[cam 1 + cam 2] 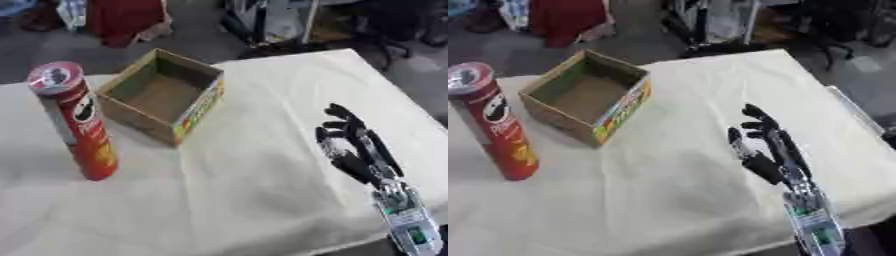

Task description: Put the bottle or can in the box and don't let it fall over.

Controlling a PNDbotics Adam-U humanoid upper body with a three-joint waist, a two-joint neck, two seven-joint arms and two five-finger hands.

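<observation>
A tall red can with a grey lid stands upright on the left of the table. Just to its right, further back, sits an open cardboard box with a coloured side panel, and nothing lies inside it. My right hand hovers over the right part of the table, fingers loosely curled and open, pointing away from me, holding nothing. It is well to the right of both the box and the can. My left hand shows in neither view.
A cream cloth covers the table, whose right edge runs close to my right hand. Beyond the far edge lie dark floor, a red object and chair or equipment legs.
</observation>
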